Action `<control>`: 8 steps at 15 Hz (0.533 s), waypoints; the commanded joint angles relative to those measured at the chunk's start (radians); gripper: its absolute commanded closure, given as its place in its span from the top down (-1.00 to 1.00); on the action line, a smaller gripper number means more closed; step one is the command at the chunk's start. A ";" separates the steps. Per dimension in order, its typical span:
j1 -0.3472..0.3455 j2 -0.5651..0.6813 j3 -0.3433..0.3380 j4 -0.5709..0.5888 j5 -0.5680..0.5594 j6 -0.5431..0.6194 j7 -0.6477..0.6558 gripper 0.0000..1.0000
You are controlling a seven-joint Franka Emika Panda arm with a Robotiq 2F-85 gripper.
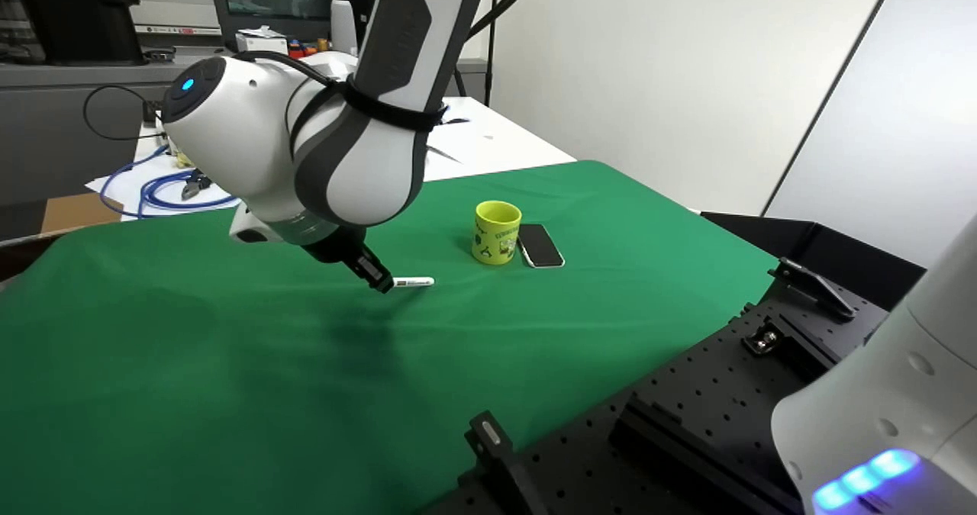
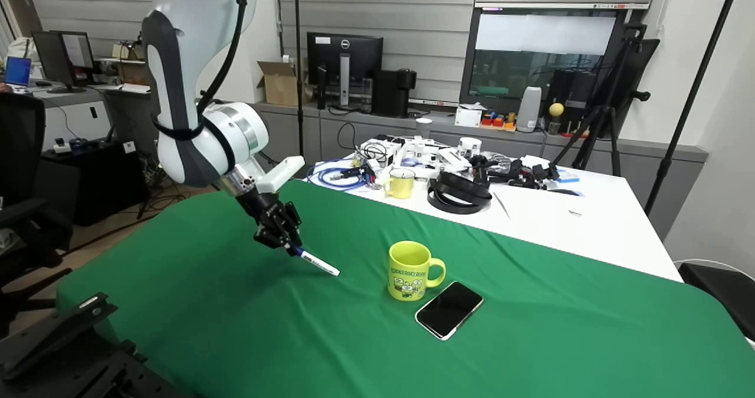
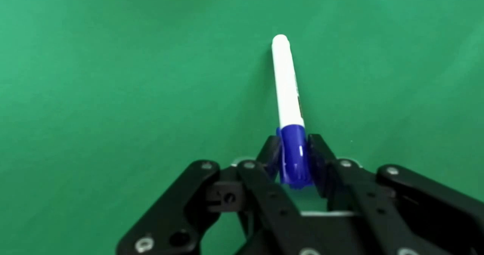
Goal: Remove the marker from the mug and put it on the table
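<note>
Rm bkgd: grey cabinets [image 1: 46, 141], monitor [image 2: 321, 56], window [image 2: 501, 62], tripod [image 2: 603, 110]. White side table [image 2: 601, 239] is piled w/ blue cable [image 1: 183, 206], black loops [image 2: 466, 187], yellow cup [image 2: 401, 184], etc. Main table [image 2: 560, 351] wears a green cloth [image 1: 153, 385]; black perforated plate [image 1: 725, 408] sits at one edge. Closest obstacle: the upright mug, just beside the flat phone; can't tell if they touch.

Task item, the marker [image 3: 288, 85], is out of the mug, near it but apart, strip of cloth btwn. The gripper [image 3: 295, 141] is clamped on it, fingers [image 3: 319, 156] against both sides of the blue cap [image 3: 295, 156]; other end sticks out on the mug side. Can't tell if that tip touches the cloth.

Wrist view gives most of the cap; in an exterior view it's hidden & just the white barrel [image 1: 414, 281] shows. Mug handle [image 2: 437, 272] shows in an exterior view. Arm-base lights [image 1: 866, 478] glow blue in an exterior view.

Materials: mug = yellow-green cylinder w/ cartoon print. Phone = rounded rect., glassy black face, pale rim. Marker = smooth slim rod, rounded tip. Cloth lightly creased. Gripper = dark linkages w/ metal screws.
</note>
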 commanded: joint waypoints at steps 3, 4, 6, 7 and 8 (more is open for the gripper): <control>-0.097 0.039 0.065 0.000 0.184 -0.005 -0.101 -0.88; -0.111 0.038 0.070 0.004 0.218 -0.009 -0.131 -0.88; -0.129 0.031 0.073 0.016 0.280 -0.025 -0.178 -0.01; -0.136 0.023 0.071 0.025 0.305 -0.031 -0.199 0.00; -0.142 0.013 0.068 0.032 0.330 -0.040 -0.219 0.13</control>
